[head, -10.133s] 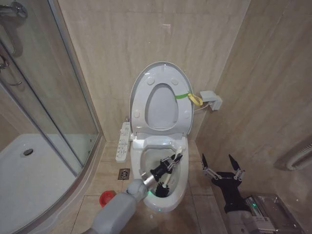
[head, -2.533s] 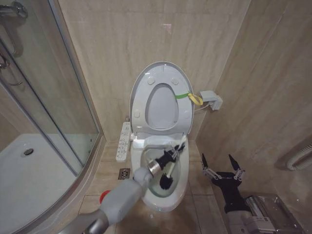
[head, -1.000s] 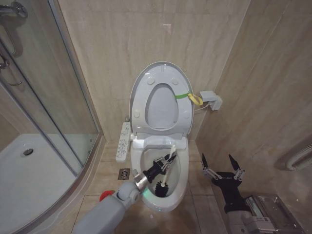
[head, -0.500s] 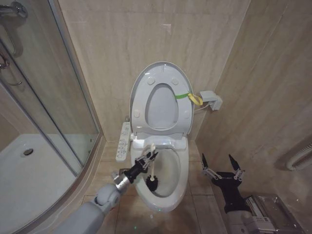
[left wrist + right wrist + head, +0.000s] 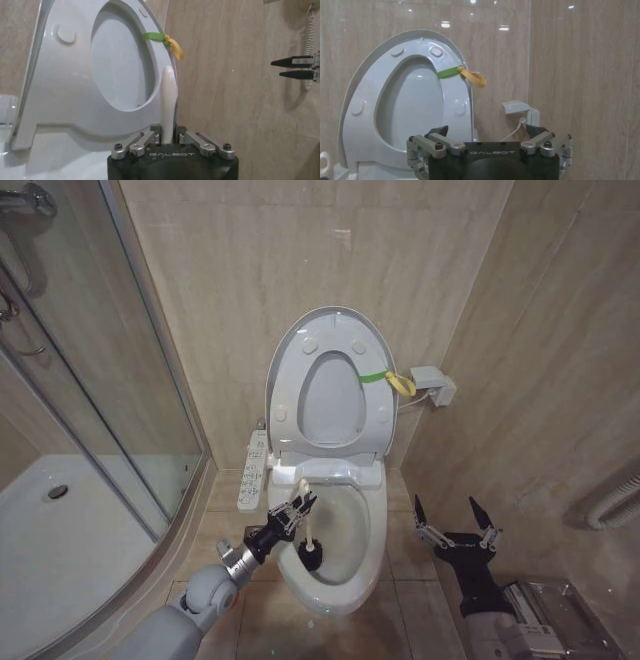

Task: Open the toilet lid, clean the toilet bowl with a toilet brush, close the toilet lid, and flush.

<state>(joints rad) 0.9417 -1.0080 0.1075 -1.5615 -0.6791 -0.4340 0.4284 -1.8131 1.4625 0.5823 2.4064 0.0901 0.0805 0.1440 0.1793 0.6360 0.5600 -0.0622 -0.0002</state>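
In the head view the toilet bowl sits at the lower centre of the frame, with the toilet lid and seat raised upright against the back wall above it. A yellow-green strap hangs off the lid's right edge. The left gripper reaches in from the lower left and its fingers are clamped on the white handle of the toilet brush. The dark bristle head hangs just inside the bowl at its left rim, above the water. A red holder cup is not clearly visible on the floor. The right gripper is parked at the lower right, well apart from the toilet, with its fingers spread.

In the left wrist view the brush handle rises straight up the centre of the frame from between the closed fingers, so the grip looks centred and square. The raised lid fills the upper left, and the other arm's finger tips show at the far right edge.

In the right wrist view the right gripper sits at the bottom with its fingers apart and nothing between them. It faces the upright lid and the strap.

The scrubbing looks about finished. To do this step well, I would lift the bristle head clear of the rim before swinging left. I would also keep the handle near vertical so it drips into the bowl.
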